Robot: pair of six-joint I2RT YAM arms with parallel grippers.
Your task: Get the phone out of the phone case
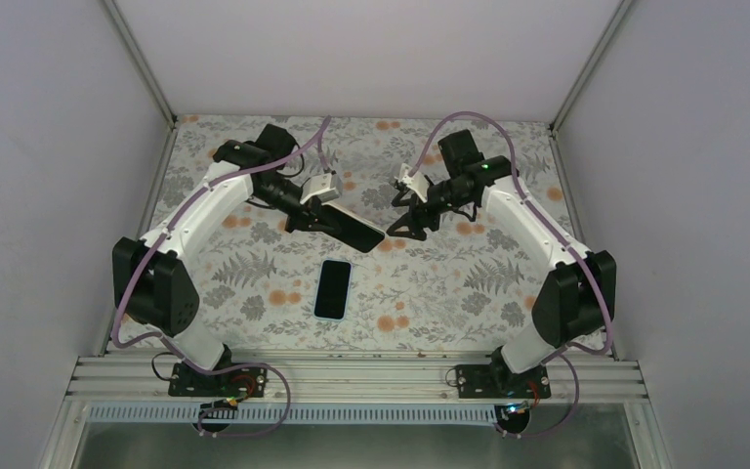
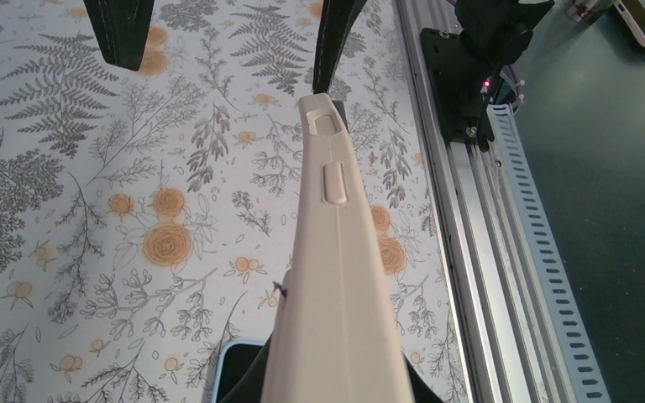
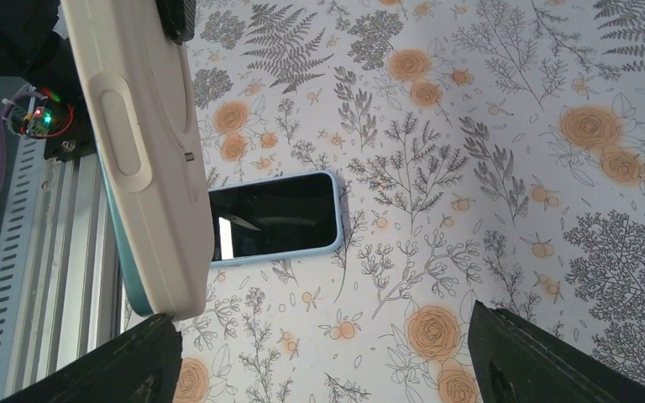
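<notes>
The phone [image 1: 332, 289], black screen up with a light-blue rim, lies flat on the floral table, apart from both grippers. It also shows in the right wrist view [image 3: 273, 217] and at the bottom edge of the left wrist view [image 2: 228, 367]. My left gripper [image 1: 317, 217] is shut on the cream phone case [image 1: 356, 233] and holds it tilted above the table, beyond the phone. The case runs up the middle of the left wrist view [image 2: 340, 277] and hides most of the fingers. My right gripper [image 1: 405, 220] is open and empty, its fingers [image 3: 546, 361] wide apart beside the case's free end [image 3: 138, 159].
The aluminium rail [image 1: 352, 376] with both arm bases runs along the near edge. White walls enclose the table on three sides. The right arm's base [image 2: 479, 59] shows in the left wrist view.
</notes>
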